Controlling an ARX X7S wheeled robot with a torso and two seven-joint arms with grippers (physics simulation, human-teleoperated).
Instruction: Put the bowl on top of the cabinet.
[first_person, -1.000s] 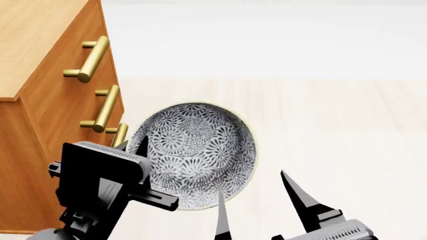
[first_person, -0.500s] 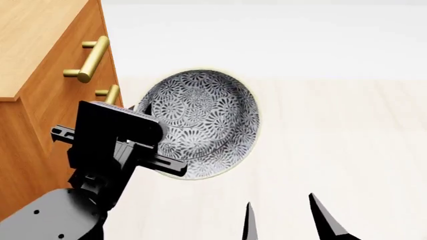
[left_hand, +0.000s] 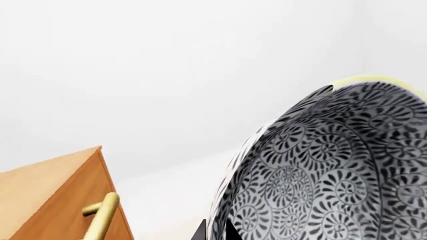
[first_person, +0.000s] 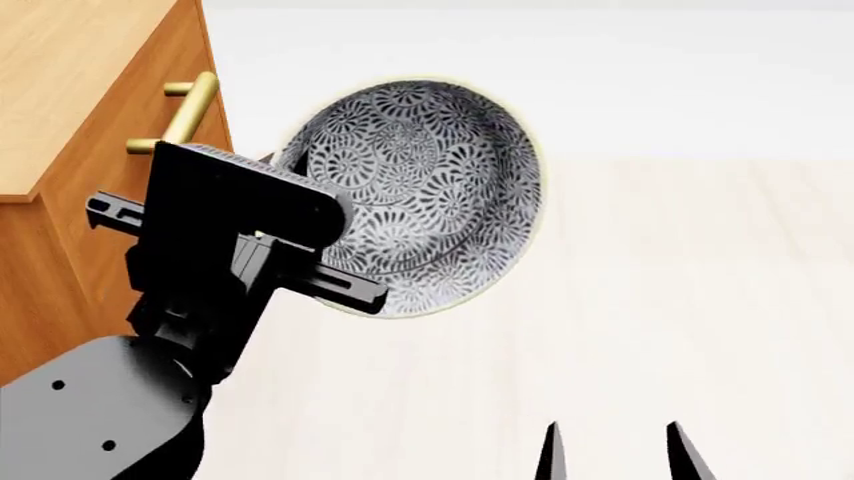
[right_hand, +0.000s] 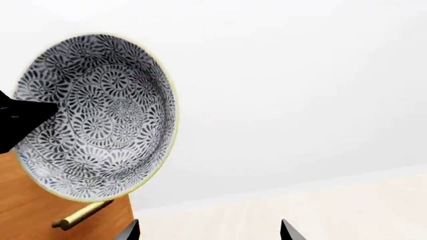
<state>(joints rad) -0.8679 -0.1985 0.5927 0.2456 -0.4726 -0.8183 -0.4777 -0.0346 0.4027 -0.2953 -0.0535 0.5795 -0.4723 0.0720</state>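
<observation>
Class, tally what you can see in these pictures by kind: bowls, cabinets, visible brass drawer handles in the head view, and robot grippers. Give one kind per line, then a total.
Bowls: 1, the bowl
Cabinets: 1, the cabinet
Brass handles in view: 1, the handle
Grippers: 2, the left gripper and the right gripper
Total: 5

A: What moved over the last second?

B: The bowl (first_person: 420, 190) has gone up. It sat low beside the cabinet's (first_person: 80, 130) lower handles; now it is level with the top handle (first_person: 187, 110), and the two handles below it are hidden.

A: And the arms?

B: The left gripper (first_person: 300, 235), clamped on the bowl's rim, rose with it. The right gripper (first_person: 617, 455) dropped back: only its two fingertips show at the head view's lower edge, well apart from the bowl.
</observation>
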